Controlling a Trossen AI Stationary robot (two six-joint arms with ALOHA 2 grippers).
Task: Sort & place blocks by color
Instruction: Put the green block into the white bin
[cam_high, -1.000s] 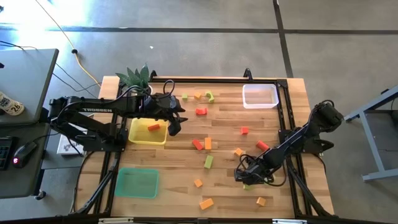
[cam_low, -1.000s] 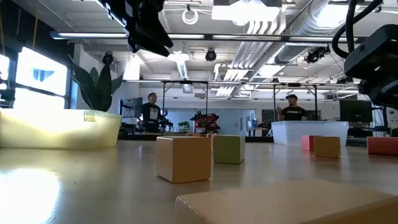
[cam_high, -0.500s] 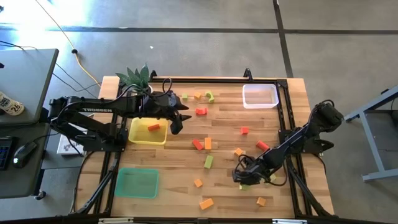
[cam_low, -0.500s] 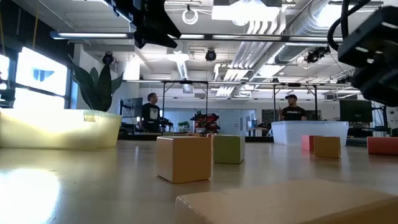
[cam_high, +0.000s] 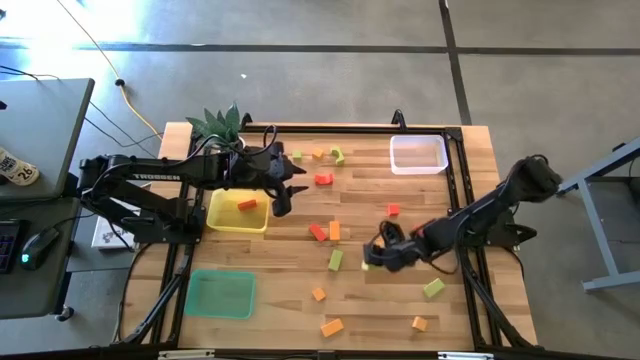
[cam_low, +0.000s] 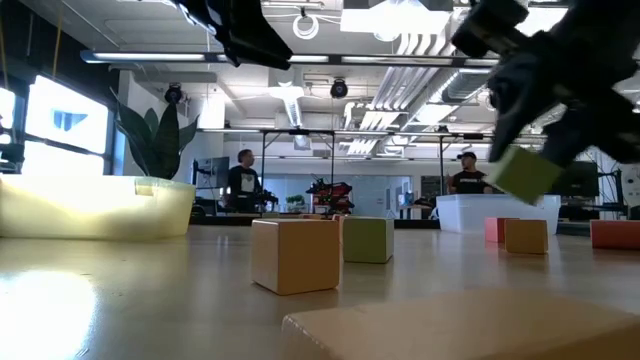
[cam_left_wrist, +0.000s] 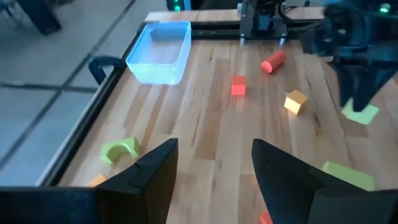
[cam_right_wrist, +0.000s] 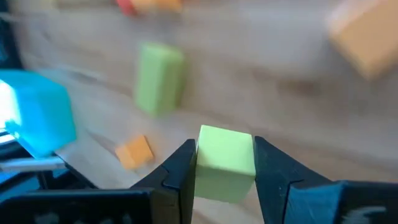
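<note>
Trays sit at the worktop's left side: a green tray near the front edge and a yellow tray behind it holding one red block. Just beside the yellow tray hangs the left pincer, its fingers spread apart and holding nothing. Loose blocks lie scattered across the middle: a red block and a curved green piece toward the back, a light green brick and an orange brick nearer the front. Right of them, the right pincer is clenched on a light green cube, lifted clear of the wood. Another light green block lies on the boards to its right, and a clear tray stands at the back right corner.
</note>
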